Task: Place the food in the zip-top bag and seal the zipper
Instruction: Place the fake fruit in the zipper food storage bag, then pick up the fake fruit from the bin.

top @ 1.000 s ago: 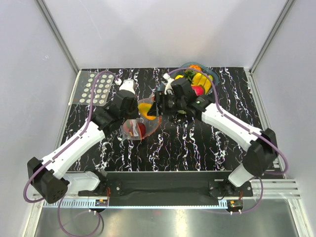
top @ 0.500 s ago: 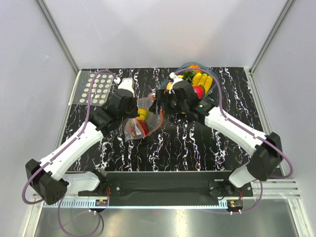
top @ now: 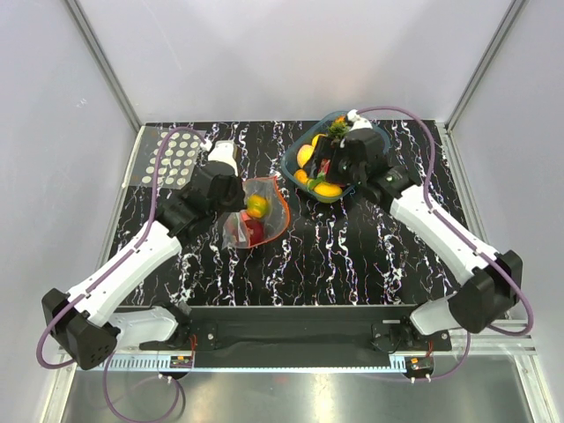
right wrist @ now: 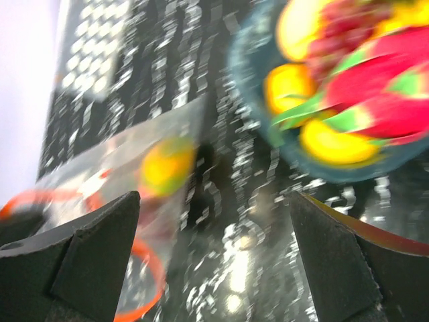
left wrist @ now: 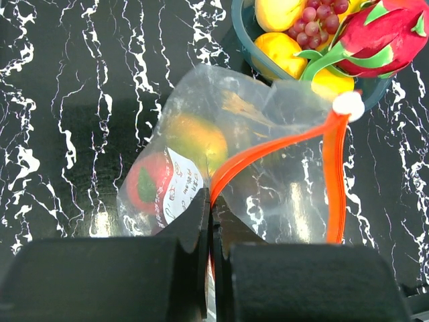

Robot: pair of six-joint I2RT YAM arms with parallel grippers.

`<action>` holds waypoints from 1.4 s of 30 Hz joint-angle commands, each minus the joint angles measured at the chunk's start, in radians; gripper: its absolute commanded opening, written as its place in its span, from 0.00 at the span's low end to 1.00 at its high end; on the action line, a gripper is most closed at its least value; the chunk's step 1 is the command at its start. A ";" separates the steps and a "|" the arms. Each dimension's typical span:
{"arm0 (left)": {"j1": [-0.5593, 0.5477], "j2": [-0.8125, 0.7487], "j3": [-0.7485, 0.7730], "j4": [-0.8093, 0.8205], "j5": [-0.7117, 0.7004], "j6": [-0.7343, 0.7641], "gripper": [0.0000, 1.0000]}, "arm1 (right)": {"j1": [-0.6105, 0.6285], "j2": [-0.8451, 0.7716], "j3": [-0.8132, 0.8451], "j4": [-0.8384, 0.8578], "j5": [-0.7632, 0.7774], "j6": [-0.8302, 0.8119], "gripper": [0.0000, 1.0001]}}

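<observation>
Clear zip-top bag point(top: 267, 220), centre-left in the overhead view, stays pinched at its orange zipper point(left wrist: 268, 151) by my left gripper point(left wrist: 209, 201), while my right gripper point(right wrist: 215, 195), now spread empty, has retreated over the upper-centre tray point(top: 288, 164), leaving another fruit point(top: 257, 205) bagged and more to fetch.

Clear bag point(left wrist: 285, 198) with red-orange zipper point(left wrist: 268, 150); black, white-veined table point(left wrist: 67, 100).

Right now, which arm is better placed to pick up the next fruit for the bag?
Right. The right pincer is open and hovers by the tray of fruit. The left pincer is shut on the zipper of the bag, holding its mouth up, so it is likely committed.
</observation>
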 commanded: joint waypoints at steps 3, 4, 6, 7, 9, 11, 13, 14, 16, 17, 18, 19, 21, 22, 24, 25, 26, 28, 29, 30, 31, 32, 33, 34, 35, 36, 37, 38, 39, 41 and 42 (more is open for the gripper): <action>0.004 -0.053 -0.056 0.103 0.005 -0.004 0.00 | -0.096 0.107 0.126 -0.025 0.020 -0.065 1.00; 0.004 -0.056 -0.073 0.118 0.002 -0.007 0.00 | -0.102 0.134 0.156 -0.041 0.036 -0.084 1.00; 0.004 -0.064 -0.090 0.132 -0.001 -0.011 0.00 | -0.105 0.226 0.260 -0.091 0.042 -0.146 1.00; 0.004 -0.067 -0.101 0.143 -0.007 -0.013 0.00 | -0.111 0.260 0.340 -0.111 0.051 -0.165 1.00; 0.004 -0.072 -0.108 0.151 -0.010 -0.016 0.00 | -0.110 0.353 0.411 -0.165 0.062 -0.220 1.00; 0.004 -0.080 -0.124 0.166 -0.012 -0.024 0.00 | -0.114 0.406 0.486 -0.188 0.114 -0.246 1.00; 0.002 -0.092 -0.145 0.186 -0.006 -0.028 0.00 | -0.119 0.470 0.540 -0.193 0.148 -0.266 0.99; 0.002 -0.095 -0.154 0.195 -0.006 -0.031 0.00 | -0.127 0.493 0.558 -0.194 0.149 -0.272 0.99; 0.002 -0.103 -0.173 0.210 -0.001 -0.031 0.00 | -0.128 0.567 0.625 -0.222 0.178 -0.283 0.96; 0.004 -0.104 -0.176 0.215 -0.001 -0.031 0.00 | -0.130 0.593 0.649 -0.232 0.188 -0.288 0.95; 0.002 -0.106 -0.179 0.215 -0.004 -0.031 0.00 | -0.130 0.642 0.672 -0.242 0.198 -0.300 0.92; 0.002 -0.107 -0.182 0.216 -0.001 -0.031 0.00 | -0.130 0.665 0.711 -0.254 0.215 -0.306 0.91; 0.004 -0.109 -0.185 0.220 0.002 -0.031 0.00 | -0.130 0.723 0.741 -0.271 0.231 -0.326 0.88; 0.001 -0.112 -0.190 0.224 0.008 -0.031 0.00 | -0.130 0.740 0.759 -0.269 0.241 -0.334 0.88; 0.002 -0.113 -0.191 0.229 0.010 -0.030 0.00 | -0.130 0.788 0.776 -0.271 0.260 -0.354 0.85; 0.001 -0.115 -0.194 0.233 0.007 -0.028 0.00 | -0.131 0.803 0.802 -0.280 0.267 -0.358 0.84; 0.002 -0.115 -0.193 0.235 0.007 -0.027 0.00 | -0.130 0.838 0.814 -0.286 0.275 -0.364 0.83; 0.001 -0.115 -0.194 0.235 0.001 -0.021 0.00 | -0.134 0.874 0.860 -0.311 0.301 -0.369 0.81; 0.001 -0.115 -0.196 0.235 -0.001 -0.019 0.00 | -0.136 0.889 0.873 -0.315 0.304 -0.369 0.81; 0.002 -0.115 -0.197 0.236 -0.003 -0.021 0.00 | -0.136 0.920 0.883 -0.317 0.315 -0.369 0.80; 0.001 -0.116 -0.197 0.236 -0.003 -0.019 0.00 | -0.136 0.931 0.900 -0.315 0.324 -0.369 0.79; 0.002 -0.115 -0.197 0.238 -0.003 -0.018 0.00 | -0.136 0.943 0.908 -0.312 0.330 -0.368 0.79; 0.001 -0.115 -0.197 0.241 0.003 -0.019 0.00 | -0.136 0.966 0.913 -0.309 0.346 -0.369 0.78; 0.002 -0.112 -0.202 0.247 0.010 -0.019 0.00 | -0.139 0.977 0.929 -0.302 0.353 -0.369 0.76; 0.001 -0.110 -0.202 0.249 0.017 -0.021 0.00 | -0.139 1.001 0.942 -0.302 0.364 -0.369 0.74; 0.001 -0.107 -0.202 0.252 0.025 -0.019 0.00 | -0.139 1.013 0.954 -0.303 0.378 -0.369 0.72; -0.001 -0.103 -0.202 0.253 0.030 -0.022 0.00 | -0.141 1.024 0.975 -0.306 0.384 -0.369 0.64; -0.001 -0.103 -0.202 0.255 0.031 -0.021 0.00 | -0.142 1.038 0.985 -0.309 0.383 -0.369 0.61; -0.002 -0.096 -0.200 0.253 0.031 -0.021 0.00 | -0.142 1.044 0.992 -0.309 0.384 -0.371 0.56; -0.001 -0.095 -0.200 0.252 0.030 -0.018 0.00 | -0.145 1.043 1.008 -0.324 0.361 -0.369 0.39; -0.002 -0.098 -0.202 0.252 0.028 -0.018 0.00 | -0.145 1.032 1.005 -0.325 0.337 -0.369 0.33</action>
